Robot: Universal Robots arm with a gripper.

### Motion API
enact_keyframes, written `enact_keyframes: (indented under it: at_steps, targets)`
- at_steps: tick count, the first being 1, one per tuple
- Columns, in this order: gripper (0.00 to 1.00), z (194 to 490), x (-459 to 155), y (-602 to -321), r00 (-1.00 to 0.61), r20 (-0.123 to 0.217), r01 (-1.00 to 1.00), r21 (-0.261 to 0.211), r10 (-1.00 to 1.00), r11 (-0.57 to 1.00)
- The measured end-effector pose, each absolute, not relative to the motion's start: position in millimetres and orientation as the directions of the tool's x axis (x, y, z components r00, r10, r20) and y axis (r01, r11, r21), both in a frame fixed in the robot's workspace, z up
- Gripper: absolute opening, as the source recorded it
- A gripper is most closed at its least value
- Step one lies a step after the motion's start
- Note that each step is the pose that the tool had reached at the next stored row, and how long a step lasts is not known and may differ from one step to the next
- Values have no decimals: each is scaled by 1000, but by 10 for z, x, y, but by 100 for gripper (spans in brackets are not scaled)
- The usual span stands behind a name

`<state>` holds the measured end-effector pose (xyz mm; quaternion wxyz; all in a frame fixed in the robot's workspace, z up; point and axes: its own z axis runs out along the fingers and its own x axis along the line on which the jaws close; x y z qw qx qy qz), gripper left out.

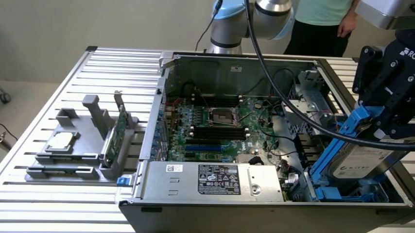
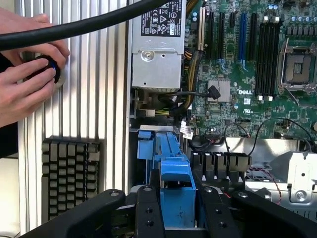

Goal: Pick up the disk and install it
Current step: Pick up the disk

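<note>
We see the arm's blue-and-silver column (image 1: 228,24) rising behind the open computer case (image 1: 162,97), at the top centre of the exterior view. Its wrist comes in from the upper right corner of that view. The black gripper (image 1: 379,127) hangs over the case's near corner on the exterior view's right, pointing down and leaning toward the exterior view's left.

The gripper is clamped on the disk (image 1: 360,162). In the wrist view its black fingers (image 2: 148,213) stand on either side of the blue carrier (image 2: 176,186) and press against it. The disk is lifted and tilted, with its upper end at the gripper. Its lower end dips into the case above the blue drive bay rails (image 1: 337,193), just beside the power supply (image 1: 214,178). We cannot tell whether it touches the rails.

A thick black cable (image 1: 275,87) loops from the arm across the case to the wrist. The motherboard (image 1: 214,128) lies bare in the middle of the case.

On the slatted table (image 1: 39,204) at the exterior view's left, a grey holder (image 1: 71,160) carries a square silver chip (image 1: 61,141) and an upright green circuit card (image 1: 120,131).

A person (image 1: 321,12) stands behind the table. In the wrist view a person's hands (image 2: 22,84) rest on the slats beside the case, around a small dark round object (image 2: 47,67), near a keyboard (image 2: 69,173).
</note>
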<state>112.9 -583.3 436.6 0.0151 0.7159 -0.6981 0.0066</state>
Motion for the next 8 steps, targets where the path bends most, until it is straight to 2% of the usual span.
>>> enact_keyframes:
  at_steps: [8]
  targets:
    - [32,4309,1135,-5821,24,34,-1000,15,-999,-24]
